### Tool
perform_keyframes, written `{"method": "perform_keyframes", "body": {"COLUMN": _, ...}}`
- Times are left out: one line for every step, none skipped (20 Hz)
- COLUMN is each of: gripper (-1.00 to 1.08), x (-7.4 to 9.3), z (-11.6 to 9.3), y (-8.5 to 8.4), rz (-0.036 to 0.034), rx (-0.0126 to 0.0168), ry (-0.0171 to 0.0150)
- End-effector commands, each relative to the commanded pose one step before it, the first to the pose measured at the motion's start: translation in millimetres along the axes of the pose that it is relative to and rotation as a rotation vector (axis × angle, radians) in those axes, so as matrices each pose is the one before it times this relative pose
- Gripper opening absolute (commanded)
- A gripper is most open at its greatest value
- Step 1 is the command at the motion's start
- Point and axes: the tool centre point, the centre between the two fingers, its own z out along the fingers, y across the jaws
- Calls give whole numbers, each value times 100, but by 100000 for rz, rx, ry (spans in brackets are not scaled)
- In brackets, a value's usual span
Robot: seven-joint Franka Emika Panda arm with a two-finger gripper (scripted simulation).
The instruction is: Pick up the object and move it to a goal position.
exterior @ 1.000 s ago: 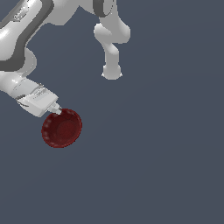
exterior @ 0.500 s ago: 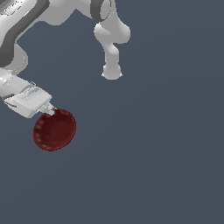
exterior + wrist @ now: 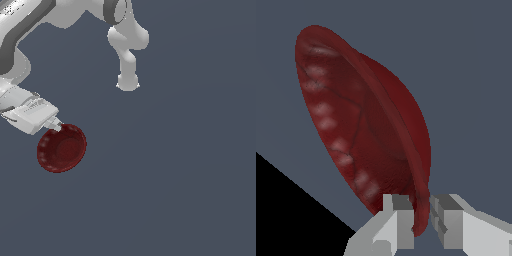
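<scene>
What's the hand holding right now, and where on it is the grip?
The hand holds the dark red bowl by its rim: one finger sits inside the wall, the other outside, pinching the edge.

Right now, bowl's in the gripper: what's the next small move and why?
Probably carry on slowly with the jaws shut. The wrist view shows the gripper pinching only the rim of the dark red bowl, which hangs tilted on edge, so a fast swing could twist it loose. No goal marker is visible, so I cannot tell the direction.
</scene>
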Motion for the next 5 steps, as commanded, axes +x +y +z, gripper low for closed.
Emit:
{"method": "perform_keyframes", "body": {"gripper": -100, "x": -990, "z": -455, "y": -900, "rz": -456, "rx": 166, "ry": 169}}
{"method": "perform_keyframes", "body": {"gripper": -100, "x": -383, "z": -143, "y": -300, "rz": 0, "rx": 0, "ry": 0}}
{"method": "perform_keyframes", "body": {"gripper": -100, "x": -274, "z": -55, "y": -229, "rz": -6, "rx": -66, "ry": -18}}
{"method": "perform_keyframes", "body": {"gripper": -100, "x": -165, "z": -61, "y": -126, "rz": 0, "rx": 0, "ry": 0}}
{"method": "perform_keyframes", "body": {"gripper": -100, "x": -55, "z": -20, "y": -42, "rz": 0, "rx": 0, "ry": 0}}
